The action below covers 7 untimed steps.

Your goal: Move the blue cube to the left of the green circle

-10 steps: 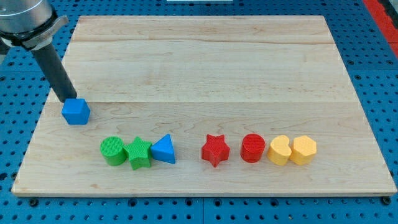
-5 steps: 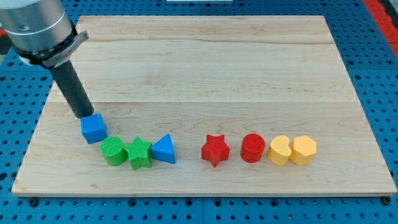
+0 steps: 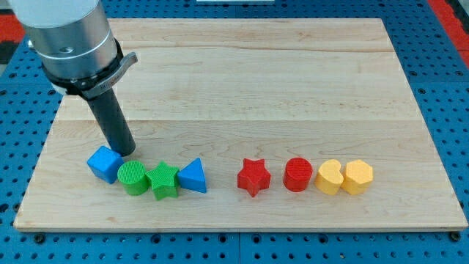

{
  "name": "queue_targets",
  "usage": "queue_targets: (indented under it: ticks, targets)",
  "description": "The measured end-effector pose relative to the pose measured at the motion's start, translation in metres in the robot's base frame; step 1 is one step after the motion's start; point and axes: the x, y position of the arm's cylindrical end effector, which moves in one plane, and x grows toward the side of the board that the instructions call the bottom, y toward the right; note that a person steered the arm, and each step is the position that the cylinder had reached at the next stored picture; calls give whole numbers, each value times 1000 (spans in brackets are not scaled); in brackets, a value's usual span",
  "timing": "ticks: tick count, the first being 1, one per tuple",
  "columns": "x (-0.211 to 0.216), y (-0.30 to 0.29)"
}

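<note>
Your arm carries no pincer at all, so there is nothing to call apart, together or clamped: it ends in a straight dark rod, and my tip rests on the pale wooden board just above and to the view's right of the small blue plastic cube, close enough that it looks to be touching the cube's upper right corner. That placement makes sense for a push: the rod stands on the side away from where the cube should go, so any force runs down and toward the view's left. The cube sits turned at an angle, with one corner pointing toward the board's left edge, and its right side is pressed against or just beside the green ribbed circle, at that circle's upper left. You would judge the task nearly met, since the cube already lies on the circle's left, though a little higher than the row. The circle begins a line along the view's bottom: the green star touches it, and the blue triangle is tight against the star. Well apart to the view's right come the red star, the red circle, the yellow heart-like block and the yellow hexagon-like block, those two touching. Watch that a further push does not shove the circle into its neighbours.
</note>
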Motion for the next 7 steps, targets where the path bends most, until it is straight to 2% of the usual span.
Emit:
queue_targets:
  ticks: [2,7]
  targets:
    - [-1,-52]
    - [12,-34]
